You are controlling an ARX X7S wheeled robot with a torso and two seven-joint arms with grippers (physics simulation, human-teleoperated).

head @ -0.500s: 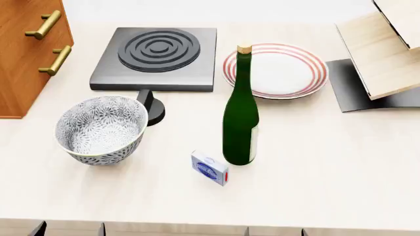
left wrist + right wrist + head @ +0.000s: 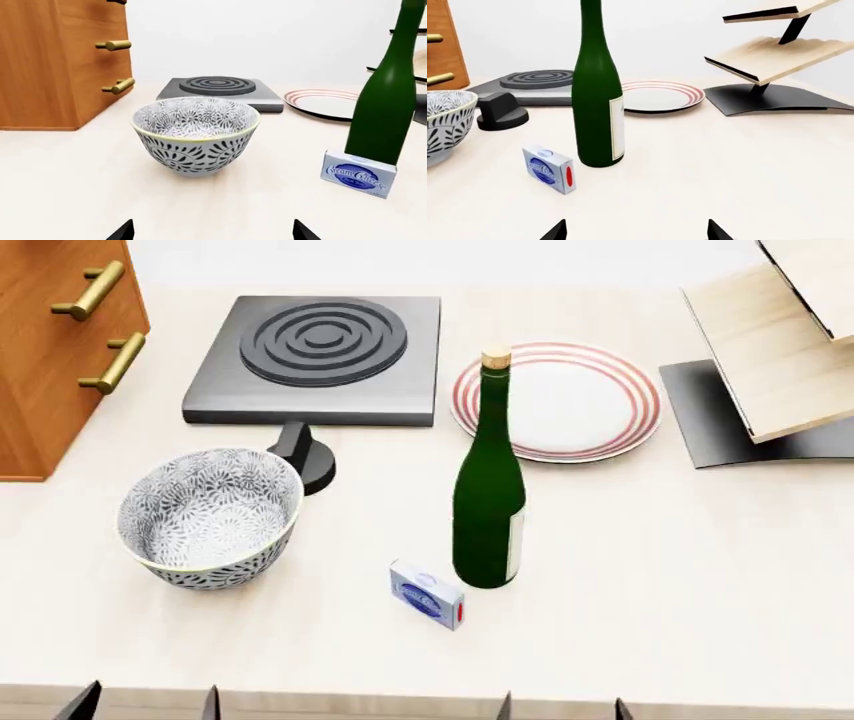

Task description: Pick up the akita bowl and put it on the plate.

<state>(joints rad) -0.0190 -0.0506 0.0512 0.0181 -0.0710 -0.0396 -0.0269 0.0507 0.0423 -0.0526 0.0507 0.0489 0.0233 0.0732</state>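
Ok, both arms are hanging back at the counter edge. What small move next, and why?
Probably ease the left gripper forward toward the akita bowl. Its fingertips are spread and the bowl sits straight ahead in the left wrist view, untouched and well left of the plate, with the bottle between.

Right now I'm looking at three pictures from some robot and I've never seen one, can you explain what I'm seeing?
It's a simulated two-armed robot at a pale counter. One picture looks down from its head; the other two come from cameras by each arm's jaws, whose dark tips show at the lower edges, apart and holding nothing. On the counter: a deep patterned grey-blue and white ceramic bowl, a flat white plate with red rings, a tall green glass bottle, a small blue cream cheese box, a black square stove burner with its knob, a wooden cabinet and a tiered wooden rack.
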